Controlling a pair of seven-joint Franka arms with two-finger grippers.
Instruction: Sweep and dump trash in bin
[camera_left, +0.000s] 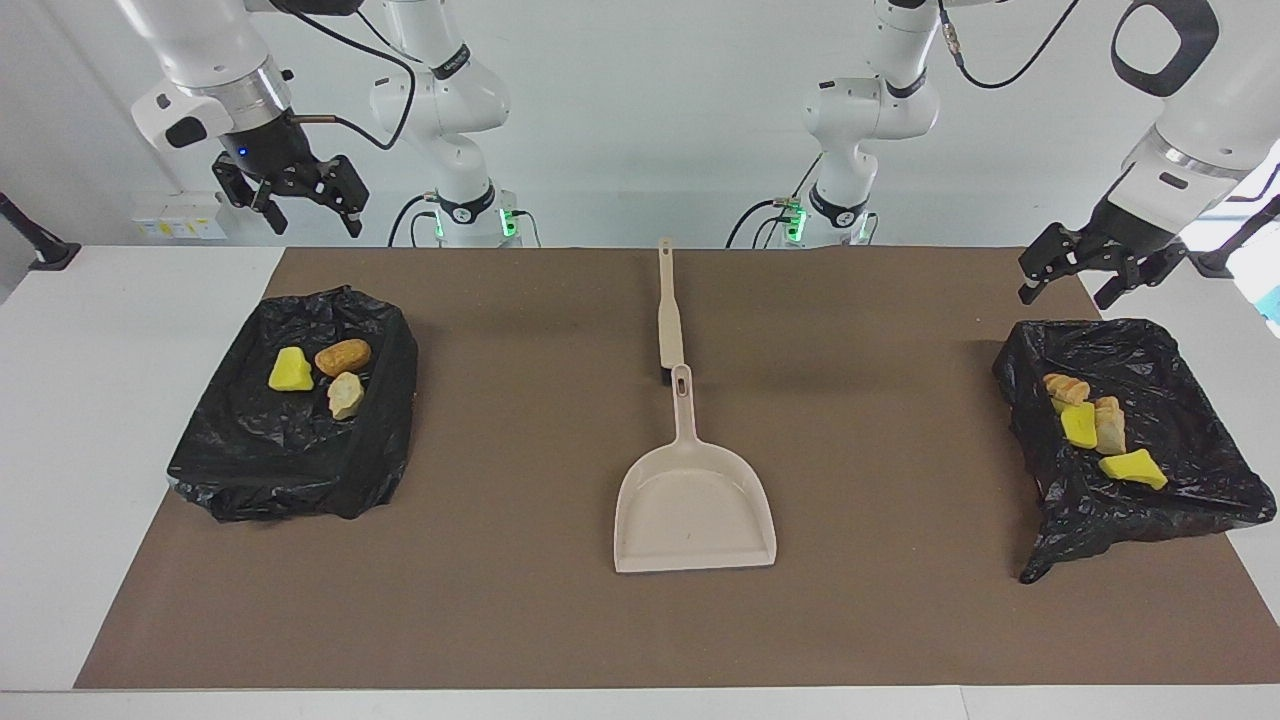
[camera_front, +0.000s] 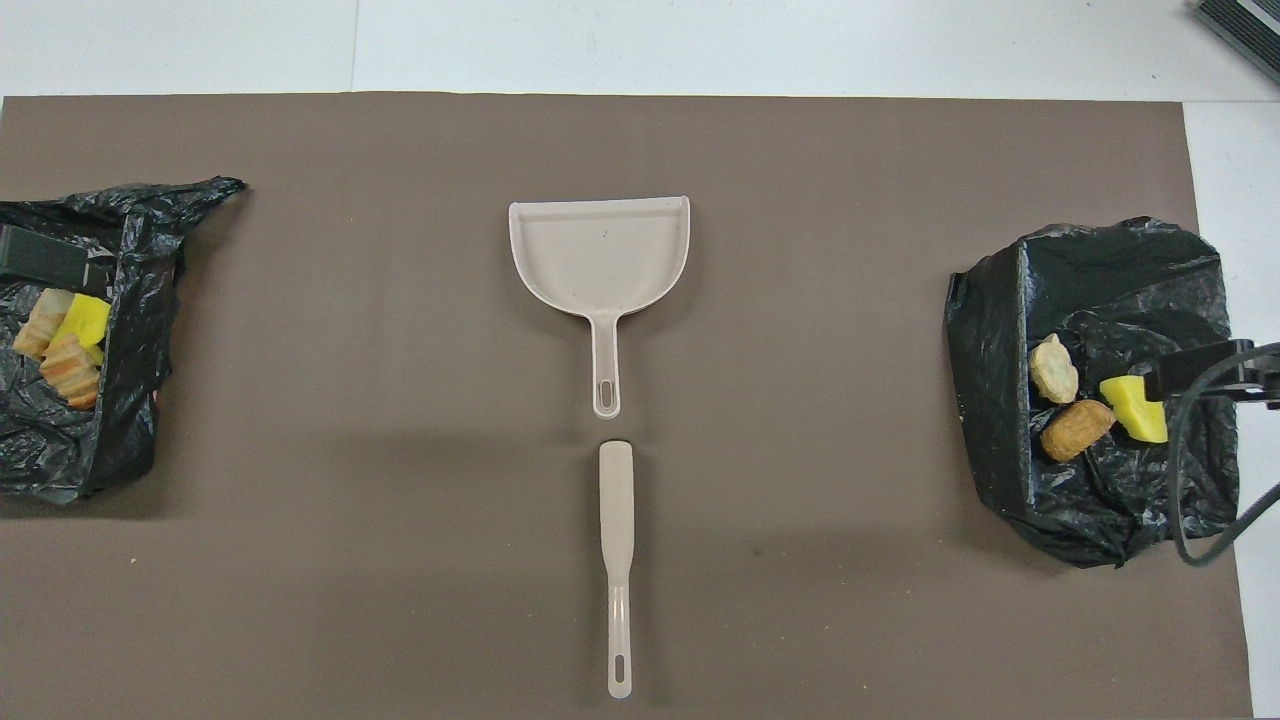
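Resting in two black-lined bins at either end of the bench, the trash lies in both. Left gripper hangs above its bin's robot-side edge, right gripper likewise; both jaws released, empty. Dustpan and brush lie mid-bench.

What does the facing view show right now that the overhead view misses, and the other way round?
Only the facing view: both arms whole, the left end effector and right end effector raised and open, holding nothing, and a yellow wedge in the bin at the left arm's end.
Only the overhead view: the brush at full length.
Both: the empty dustpan, the brush in line with its handle, and trash in both bins.
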